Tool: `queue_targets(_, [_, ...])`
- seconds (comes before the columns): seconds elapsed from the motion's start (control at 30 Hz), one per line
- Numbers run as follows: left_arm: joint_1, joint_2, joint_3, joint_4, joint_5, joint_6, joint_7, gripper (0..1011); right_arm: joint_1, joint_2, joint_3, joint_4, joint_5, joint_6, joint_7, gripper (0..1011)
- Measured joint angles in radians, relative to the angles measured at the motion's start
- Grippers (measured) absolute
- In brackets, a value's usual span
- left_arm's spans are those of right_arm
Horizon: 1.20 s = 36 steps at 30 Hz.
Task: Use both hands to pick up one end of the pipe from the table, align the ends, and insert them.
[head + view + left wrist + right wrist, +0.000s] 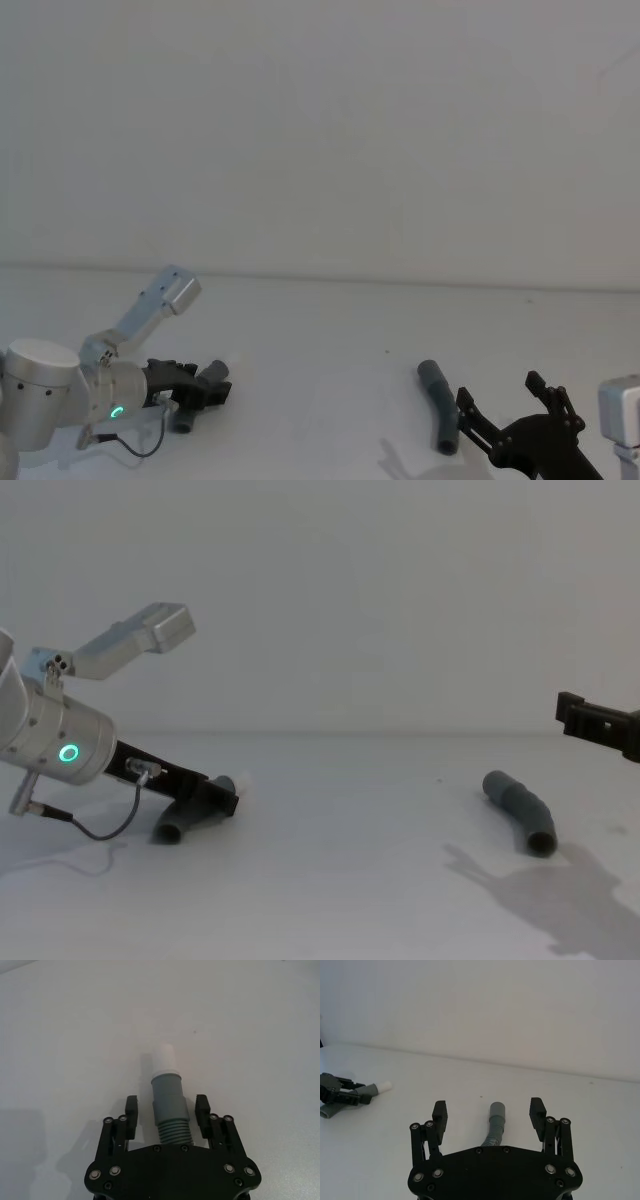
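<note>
One dark grey pipe piece (170, 1110) lies on the white table (320, 340) at the left, its whitish tip (163, 1057) pointing away from my left gripper (167, 1102). That gripper is low at the table and open, with a finger on each side of the ribbed part and small gaps showing. The other pipe piece (438, 405) lies at the right with its smooth grey cuff (497, 1109) forward. My right gripper (488, 1106) hangs open above and behind it, apart from it. In the chest view the right gripper (592, 720) sits well above the curved piece (520, 805).
A plain pale wall rises behind the table's far edge (400, 282). A thin cable (100, 825) loops from the left wrist back up to the left gripper. Bare table lies between the two pipe pieces.
</note>
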Motion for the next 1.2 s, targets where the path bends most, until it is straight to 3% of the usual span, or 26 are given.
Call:
queue_targets(0.37, [-0.002, -0.001, -0.001, 0.004, 0.002, -0.001, -0.003, 331, 0.0, 0.0, 0.0, 0.0, 0.0, 0.0, 0.0, 1000])
queue_targets(1.2, [-0.003, -0.001, -0.001, 0.006, 0.003, -0.002, -0.005, 331, 0.0, -0.001, 0.0, -0.001, -0.001, 0.005, -0.001, 1000])
